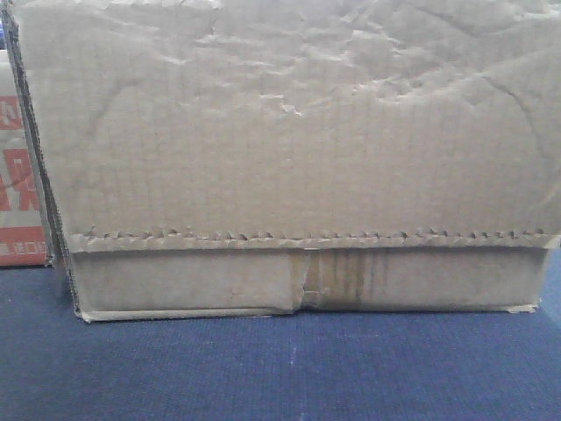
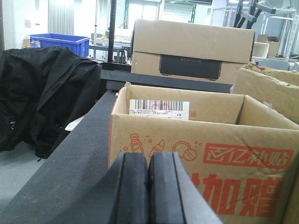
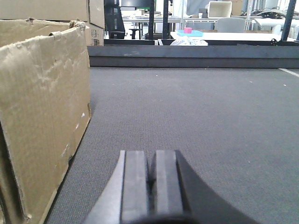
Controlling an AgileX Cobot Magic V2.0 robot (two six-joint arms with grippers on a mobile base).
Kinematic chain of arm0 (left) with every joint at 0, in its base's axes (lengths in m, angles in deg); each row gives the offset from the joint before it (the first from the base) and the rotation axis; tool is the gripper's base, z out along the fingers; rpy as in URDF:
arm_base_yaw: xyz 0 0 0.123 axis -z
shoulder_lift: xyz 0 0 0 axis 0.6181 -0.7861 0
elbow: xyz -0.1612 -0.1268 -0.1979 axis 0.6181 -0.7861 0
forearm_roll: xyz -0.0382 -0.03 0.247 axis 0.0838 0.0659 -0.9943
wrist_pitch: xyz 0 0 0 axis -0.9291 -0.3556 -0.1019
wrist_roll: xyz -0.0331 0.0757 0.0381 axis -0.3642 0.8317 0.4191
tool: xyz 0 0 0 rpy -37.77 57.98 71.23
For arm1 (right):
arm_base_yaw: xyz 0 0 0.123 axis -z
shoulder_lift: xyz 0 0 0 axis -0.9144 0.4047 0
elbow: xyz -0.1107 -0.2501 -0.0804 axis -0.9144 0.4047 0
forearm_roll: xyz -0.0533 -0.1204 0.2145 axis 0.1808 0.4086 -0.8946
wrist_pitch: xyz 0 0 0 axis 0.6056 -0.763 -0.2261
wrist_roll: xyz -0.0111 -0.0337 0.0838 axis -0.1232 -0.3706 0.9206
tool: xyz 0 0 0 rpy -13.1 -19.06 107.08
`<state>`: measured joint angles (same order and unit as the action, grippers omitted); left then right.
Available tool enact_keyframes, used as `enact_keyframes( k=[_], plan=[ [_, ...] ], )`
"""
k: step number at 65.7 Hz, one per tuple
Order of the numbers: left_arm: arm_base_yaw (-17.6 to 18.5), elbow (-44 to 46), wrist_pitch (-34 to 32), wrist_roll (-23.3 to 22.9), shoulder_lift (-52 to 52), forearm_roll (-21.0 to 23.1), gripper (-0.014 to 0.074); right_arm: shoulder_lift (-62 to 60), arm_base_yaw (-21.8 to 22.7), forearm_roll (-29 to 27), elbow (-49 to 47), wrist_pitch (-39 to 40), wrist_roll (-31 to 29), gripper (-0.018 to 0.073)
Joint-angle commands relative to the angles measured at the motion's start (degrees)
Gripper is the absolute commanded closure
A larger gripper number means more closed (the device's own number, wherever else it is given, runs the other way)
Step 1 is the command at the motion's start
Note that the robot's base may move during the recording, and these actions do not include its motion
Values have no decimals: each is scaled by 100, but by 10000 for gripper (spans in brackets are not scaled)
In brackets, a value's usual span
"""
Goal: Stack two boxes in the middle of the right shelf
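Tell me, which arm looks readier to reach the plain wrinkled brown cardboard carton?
Probably right. The right gripper, shut, has the wrinkled brown cardboard carton close on its left, nothing between. The left gripper, also shut, faces a red-printed open cardboard box instead.

- We see a plain brown carton, with a zigzag flap line.
- Our printed carton bears orange-red lettering and a black-and-white barcode label.
- We see a black jacket, a blue bin and a dark grey tabletop.

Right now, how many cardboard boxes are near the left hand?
3: red-printed open box in front, closed box behind it, plain box at right. Others may be hidden.
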<state>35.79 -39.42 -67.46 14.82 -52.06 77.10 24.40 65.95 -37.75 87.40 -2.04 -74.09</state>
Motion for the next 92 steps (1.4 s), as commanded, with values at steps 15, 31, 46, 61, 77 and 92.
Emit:
enact_keyframes(
  k=[15, 31, 46, 61, 77, 92],
  plan=[
    [-29, 7, -95, 6, 29, 38, 707, -23, 31, -28, -2, 77, -3, 727],
    [-29, 7, -192, 6, 29, 38, 707, -23, 31, -28, -2, 77, -3, 727],
    [-29, 7, -213, 6, 29, 38, 707, -23, 31, -28, -2, 161, -3, 727],
    [-29, 7, -386, 6, 29, 65, 707, -23, 31, -28, -2, 530, -3, 727],
    [-29, 560, -494, 6, 29, 65, 707, -23, 31, -28, -431, 861, -3, 715],
    [-29, 2721, 1563, 6, -506, -95, 707, 315, 31, 160, -2586, -703, -3, 715]
  ],
)
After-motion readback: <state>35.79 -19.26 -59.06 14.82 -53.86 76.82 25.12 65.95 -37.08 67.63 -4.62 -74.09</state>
